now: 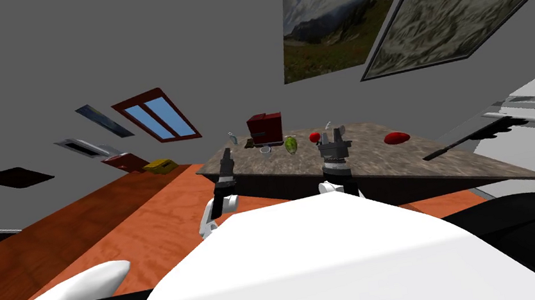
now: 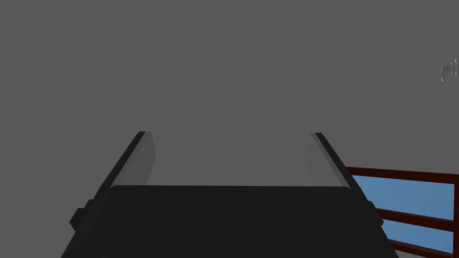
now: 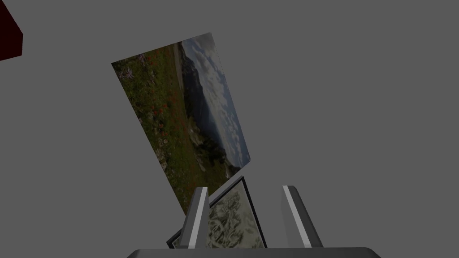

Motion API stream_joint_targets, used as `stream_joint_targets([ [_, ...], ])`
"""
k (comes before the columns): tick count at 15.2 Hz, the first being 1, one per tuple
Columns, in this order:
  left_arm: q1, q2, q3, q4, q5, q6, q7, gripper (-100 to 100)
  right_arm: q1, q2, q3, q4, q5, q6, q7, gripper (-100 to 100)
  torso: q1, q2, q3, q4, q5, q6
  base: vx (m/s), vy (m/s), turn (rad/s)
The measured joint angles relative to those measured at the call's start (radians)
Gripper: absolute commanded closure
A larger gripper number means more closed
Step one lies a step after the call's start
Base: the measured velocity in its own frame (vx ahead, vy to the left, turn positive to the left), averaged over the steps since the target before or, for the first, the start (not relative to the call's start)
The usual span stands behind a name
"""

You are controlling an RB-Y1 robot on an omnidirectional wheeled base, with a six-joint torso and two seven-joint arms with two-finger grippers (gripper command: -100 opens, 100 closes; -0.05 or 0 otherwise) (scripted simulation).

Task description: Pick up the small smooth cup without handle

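Left tool (image 2: pixel 230 133), right tool (image 3: pixel 245 187): thin grey blade fingers (image 3: pixel 197 219), dark box bodies (image 2: pixel 233 224), dark and white forearms (image 1: pixel 222 197).

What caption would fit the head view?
Left claw and right claw stand open at the table edge; the small pale cup sits beyond them.
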Motion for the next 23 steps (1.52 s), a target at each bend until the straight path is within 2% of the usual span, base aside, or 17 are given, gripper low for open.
stream_joint_targets([
  [3,-0.047,0.04,0.005,0.044,0.015,0.062,0.004,-100,0.0,0.0,0.0,0.0,0.0,0.0,0.0,0,-0.001,0.0,0.0,0.0,0.0,0.0,-0.001,-0.024,-0.039],
  [6,-0.101,0.062,0.006,0.095,0.024,0.114,0.003,-100,0.0,0.0,0.0,0.0,0.0,0.0,0.0,0,-0.001,0.0,0.0,0.0,0.0,0.0,-0.001,-0.022,-0.039],
  [10,-0.138,0.087,0.006,0.127,0.036,0.183,0.003,-100,0.0,0.0,0.0,0.0,0.0,0.0,0.0,0,-0.001,0.0,0.0,0.0,0.0,0.0,-0.002,-0.024,-0.041],
  [15,-0.225,0.128,0.012,0.216,0.06,0.273,0.008,-100,0.0,0.0,0.0,0.0,0.0,0.0,0.0,0,-0.001,0.0,0.0,0.0,0.0,0.0,-0.003,-0.026,-0.038],
  [18,-0.257,0.142,0.014,0.239,0.07,0.323,0.011,-100,0.0,0.0,0.0,0.0,0.0,0.0,0.0,0,-0.001,0.0,0.0,0.0,0.0,0.0,0.0,-0.022,-0.037],
  [23,-0.329,0.178,0.019,0.314,0.095,0.42,0.017,-100,0.0,0.0,0.0,0.0,0.0,0.0,0.0,0,-0.001,0.0,0.0,0.0,0.0,0.0,-0.001,-0.031,-0.039],
])
